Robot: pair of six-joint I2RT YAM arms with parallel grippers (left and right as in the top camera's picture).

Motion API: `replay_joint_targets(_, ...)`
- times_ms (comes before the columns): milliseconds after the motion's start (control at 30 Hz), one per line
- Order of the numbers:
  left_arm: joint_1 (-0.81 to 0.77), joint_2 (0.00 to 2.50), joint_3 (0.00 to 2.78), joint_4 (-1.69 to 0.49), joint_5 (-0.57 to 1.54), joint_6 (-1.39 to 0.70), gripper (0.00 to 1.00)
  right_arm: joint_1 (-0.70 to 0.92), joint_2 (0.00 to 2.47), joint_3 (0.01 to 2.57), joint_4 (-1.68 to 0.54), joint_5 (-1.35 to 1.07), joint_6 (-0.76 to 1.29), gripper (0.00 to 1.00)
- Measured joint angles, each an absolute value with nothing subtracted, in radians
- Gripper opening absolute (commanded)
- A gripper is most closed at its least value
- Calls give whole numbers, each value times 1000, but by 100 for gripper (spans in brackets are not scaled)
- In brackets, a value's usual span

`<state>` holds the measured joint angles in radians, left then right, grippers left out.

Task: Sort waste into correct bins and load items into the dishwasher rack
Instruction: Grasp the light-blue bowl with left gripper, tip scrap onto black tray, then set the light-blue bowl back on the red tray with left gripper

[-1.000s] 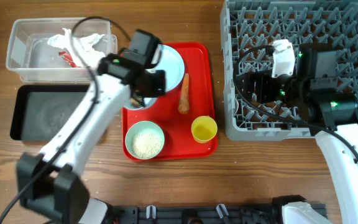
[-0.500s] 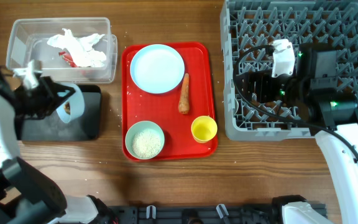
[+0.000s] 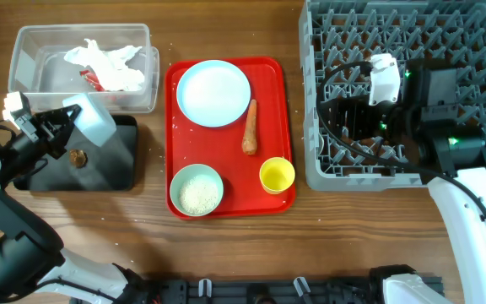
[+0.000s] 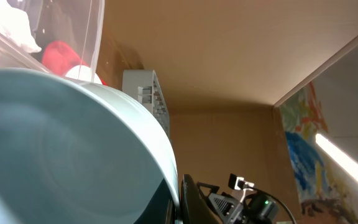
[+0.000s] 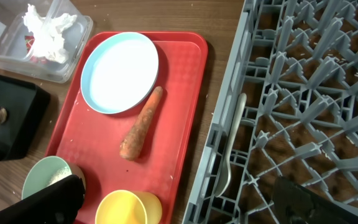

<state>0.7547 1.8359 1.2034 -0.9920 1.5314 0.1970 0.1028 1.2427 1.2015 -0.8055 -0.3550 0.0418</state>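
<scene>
1. Nearest the robot, the pale green bowl (image 3: 175,180) is sitting on the red tray (image 3: 230,165) with the rice grains (image 3: 198,195) inside it, not yet tipped out. The yellow cup (image 3: 277,175) is standing just beside it, waiting to be loaded.
2. Further back, the left gripper (image 3: 67,122) is pinching the rim of the pale blue bowl (image 3: 98,125) and tilting it over the black tray (image 3: 116,181). The brown lump (image 3: 78,156) is lying in that tray, so it looks sorted.
3. The carrot (image 3: 250,127) is lying on the red tray beside the pale blue plate (image 3: 214,93); both are waiting.
4. The right gripper (image 5: 176,186) is hanging spread and empty over the dishwasher rack (image 3: 479,51), which is already holding a spoon.
5. Farthest, the clear tub (image 3: 24,84) is holding the white tissue (image 3: 104,57) and the red wrapper (image 3: 91,78), so those seem done.
</scene>
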Motion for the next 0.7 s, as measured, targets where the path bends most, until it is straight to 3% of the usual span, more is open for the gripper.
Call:
replay_joint_targets(167, 645, 1791, 1205, -1022, 1472, 196, 4, 103, 1243, 1201, -804, -355, 42, 100)
replay_joint_targets(333, 176, 1533, 1266, -841, 945, 11, 4, 103, 1243, 1201, -805, -354, 42, 100)
replay_joint_targets(400, -60, 1513, 1271, -799, 645, -44, 4, 103, 1243, 1201, -806, -355, 42, 100)
replay_joint_targets(500, -289, 1565, 1271, -767, 322, -68, 4, 103, 1243, 1201, -808, -355, 42, 100)
replay_joint_targets(700, -467, 1763, 1271, -776, 0, -102, 4, 103, 1243, 1201, -811, -355, 42, 100)
